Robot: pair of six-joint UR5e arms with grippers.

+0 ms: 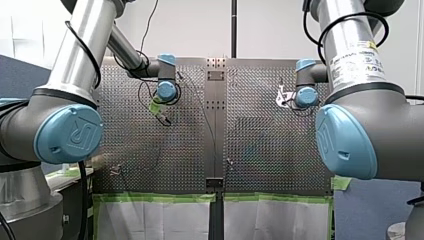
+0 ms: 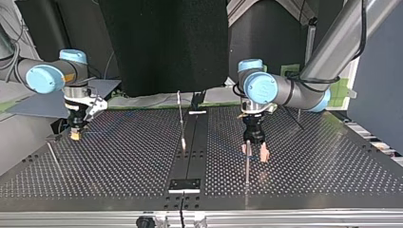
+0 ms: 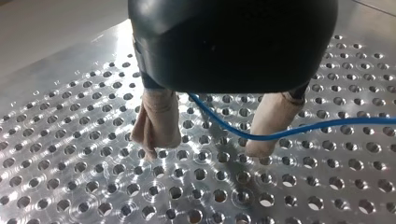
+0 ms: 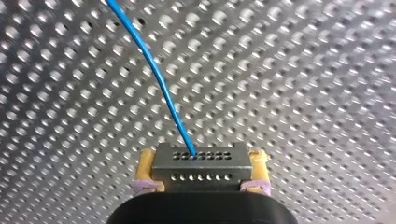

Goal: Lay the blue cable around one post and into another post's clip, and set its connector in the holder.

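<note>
Blue cable (image 4: 159, 88) first: it runs out of the grey connector (image 4: 201, 163) and arcs away over the perforated table (image 4: 327, 70). The connector sits clamped squarely between the yellow pads (image 4: 145, 169) of my right gripper (image 4: 203, 171), pin holes facing out. Further along, the cable crosses the gap of my left gripper (image 3: 203, 149). Its beige pads (image 3: 156, 119) stand apart, low over the holes, so the cable runs free between them. In the top view an upright post (image 2: 247, 164) stands just beside that gripper.

The step in hand, I judge, is taking hold of the cable to lead it round a post. To do it well:
- Close the left fingers with the cable centred on the pads, lightly enough that it can slide.
- Hold the connector end steady so there is slack but no kink.
- Sweep low, so the cable catches the post's shaft and doesn't ride over its top.
</note>
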